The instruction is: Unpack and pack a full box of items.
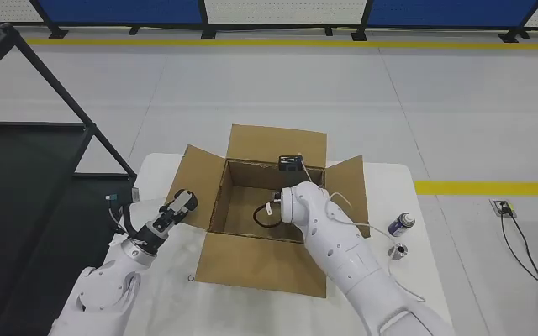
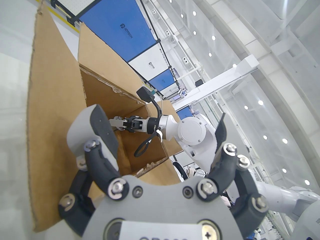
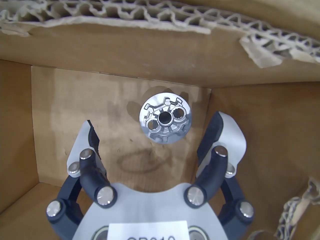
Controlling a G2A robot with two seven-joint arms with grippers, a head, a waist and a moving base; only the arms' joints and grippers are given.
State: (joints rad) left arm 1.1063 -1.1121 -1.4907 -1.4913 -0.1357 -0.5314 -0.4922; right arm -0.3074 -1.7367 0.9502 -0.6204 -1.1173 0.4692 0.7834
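Note:
An open cardboard box (image 1: 252, 252) stands mid-table with its flaps spread. Inside the box, my right gripper (image 3: 155, 122) is open and faces a round silver metal disc (image 3: 165, 122) with holes and notches. Nothing sits between the fingers. From above, the right gripper (image 1: 271, 210) is low inside the box, with the arm coming in over the near right corner. My left gripper (image 1: 181, 202) hangs open and holds nothing, beside the box's left flap (image 2: 55, 96). The left wrist view catches the right gripper (image 2: 117, 123) inside the box.
On the white table (image 1: 395, 181), right of the box, lie a blue-capped can (image 1: 401, 223) and a small metal part (image 1: 398, 250). A black frame (image 1: 59, 92) stands off the table's left side. Torn corrugated edges (image 3: 125, 21) line the box wall.

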